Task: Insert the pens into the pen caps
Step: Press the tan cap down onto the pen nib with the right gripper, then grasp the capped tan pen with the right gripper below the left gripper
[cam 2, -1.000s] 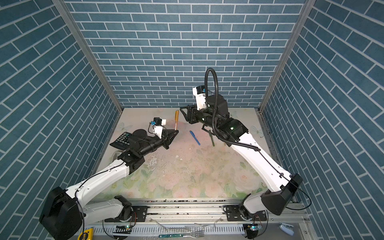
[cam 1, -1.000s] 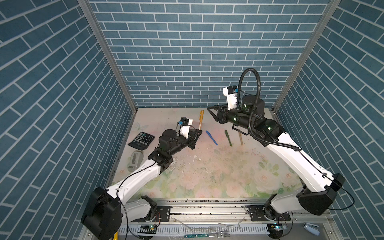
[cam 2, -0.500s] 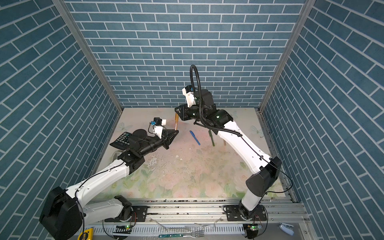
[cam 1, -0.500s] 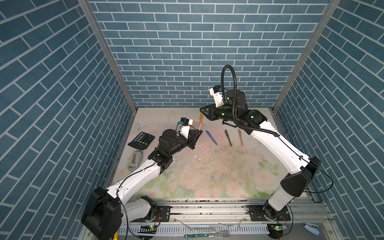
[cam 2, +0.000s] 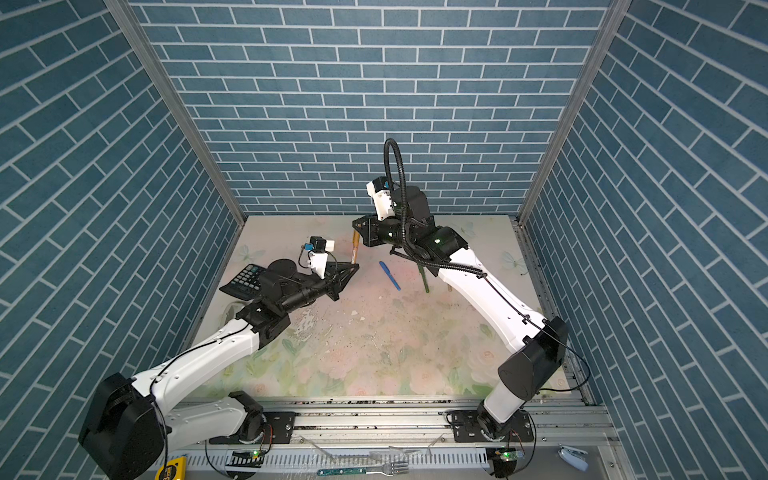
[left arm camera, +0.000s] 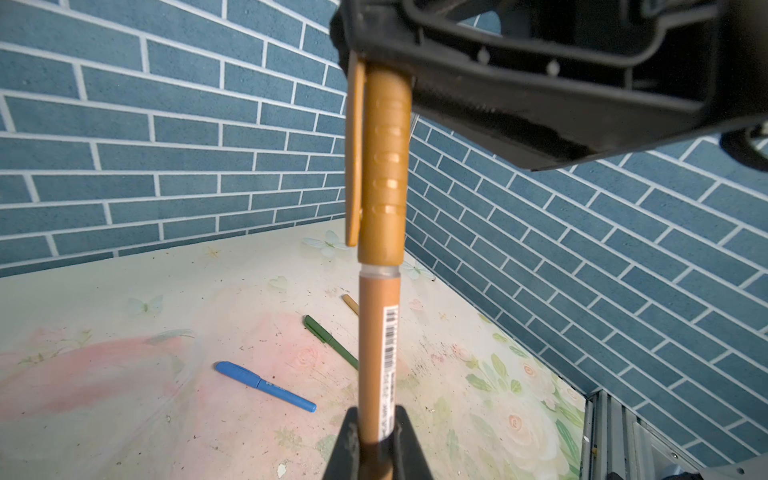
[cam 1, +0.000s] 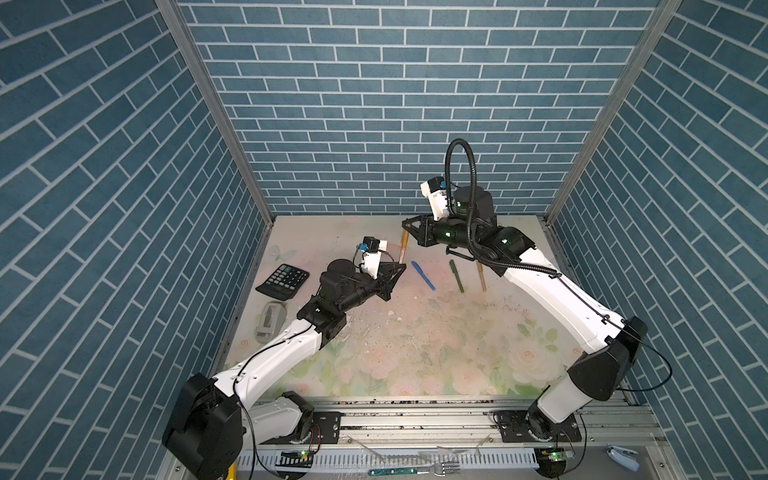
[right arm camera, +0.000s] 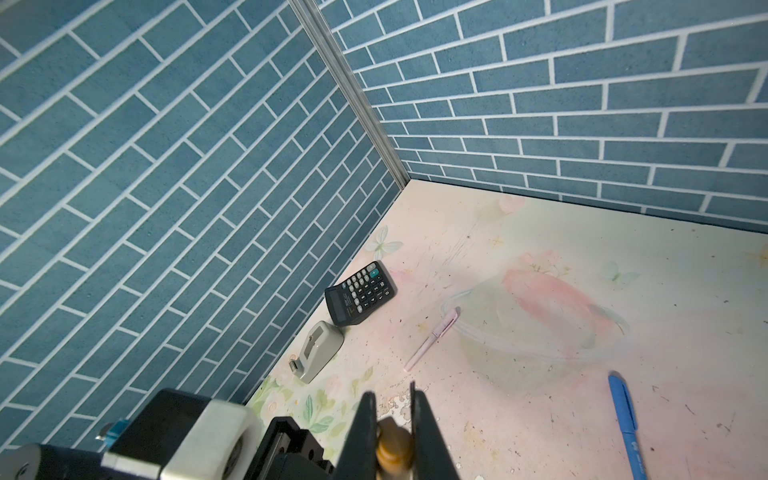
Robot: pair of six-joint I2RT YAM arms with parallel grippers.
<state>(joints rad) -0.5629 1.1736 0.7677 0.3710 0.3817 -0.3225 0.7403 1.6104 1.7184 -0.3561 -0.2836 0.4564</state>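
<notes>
My left gripper (left arm camera: 376, 415) is shut on the barrel of a gold pen (left arm camera: 376, 353) and holds it upright above the mat. A gold pen cap (left arm camera: 384, 166) sits over the pen's upper end. My right gripper (right arm camera: 390, 411) is shut on that cap (right arm camera: 392, 440). In both top views the pen (cam 1: 404, 247) (cam 2: 355, 249) stands between the left gripper (cam 1: 398, 272) and the right gripper (cam 1: 409, 227). A blue pen (cam 1: 423, 275), a green pen (cam 1: 456, 276) and another gold pen (cam 1: 481, 277) lie on the mat. A pale pink pen (right arm camera: 432, 338) lies near the calculator.
A black calculator (cam 1: 283, 281) and a grey tape dispenser (cam 1: 270, 319) sit by the left wall. A teal-handled fork (cam 1: 415, 470) lies on the front rail. Blue brick walls close in three sides of the floral mat (cam 1: 415, 353).
My right arm has swung left to the top of the upright gold pen, and its jaws have closed on the cap. The left arm has stayed put with the pen.
</notes>
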